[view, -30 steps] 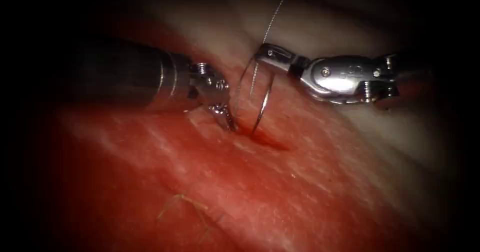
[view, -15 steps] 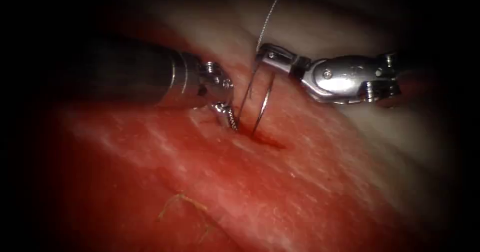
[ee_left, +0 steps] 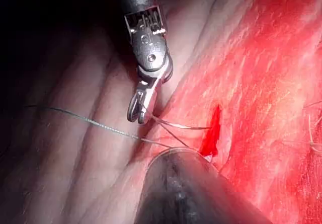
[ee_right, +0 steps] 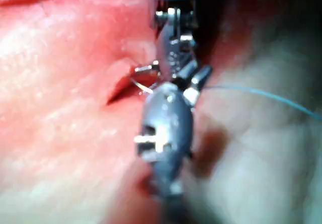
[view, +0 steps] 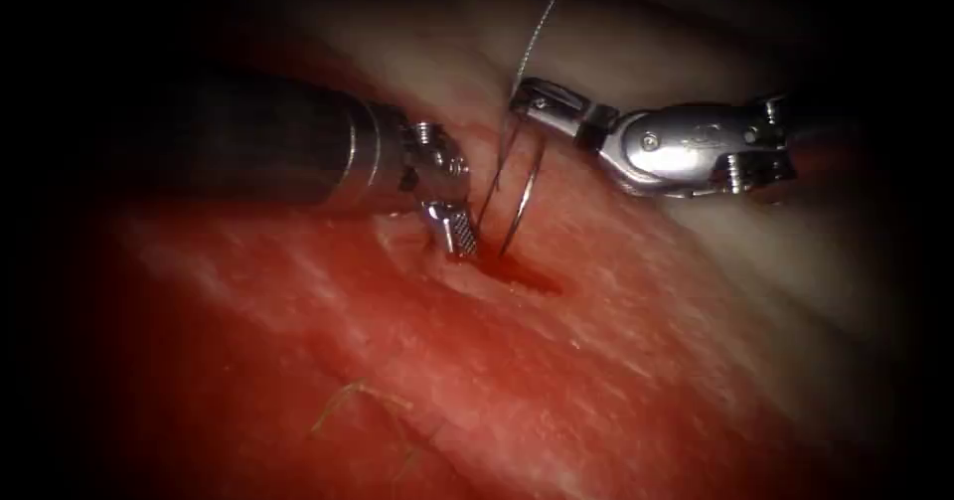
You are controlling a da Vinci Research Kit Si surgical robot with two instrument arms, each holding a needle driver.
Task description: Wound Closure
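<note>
In the endoscope view my right tool (view: 525, 97) is shut on the upper part of the curved needle (view: 524, 202), near where the thread (view: 542, 28) leaves it and runs up out of view. The needle's arc drops into the dark red cut (view: 527, 279) in the tissue (view: 596, 381). My left tool (view: 459, 237) stands open at the cut's left edge, close beside the needle's left limb, holding nothing. In the left wrist view the right tool (ee_left: 138, 112) grips the needle (ee_left: 183, 127), which leads to the cut (ee_left: 214, 133); the thread (ee_left: 85, 120) trails away.
A few loose yellowish thread ends (view: 358, 401) lie on the red tissue in front of the cut. Pale fatty tissue (view: 616, 53) rises behind the right tool. The left tool's dark shaft (view: 268, 142) crosses the left side.
The left tool's jaws, shut at the cut's left edge a second ago, have opened, and its shaft has slid a little to the right. The right tool still holds the needle, nearly unmoved.
</note>
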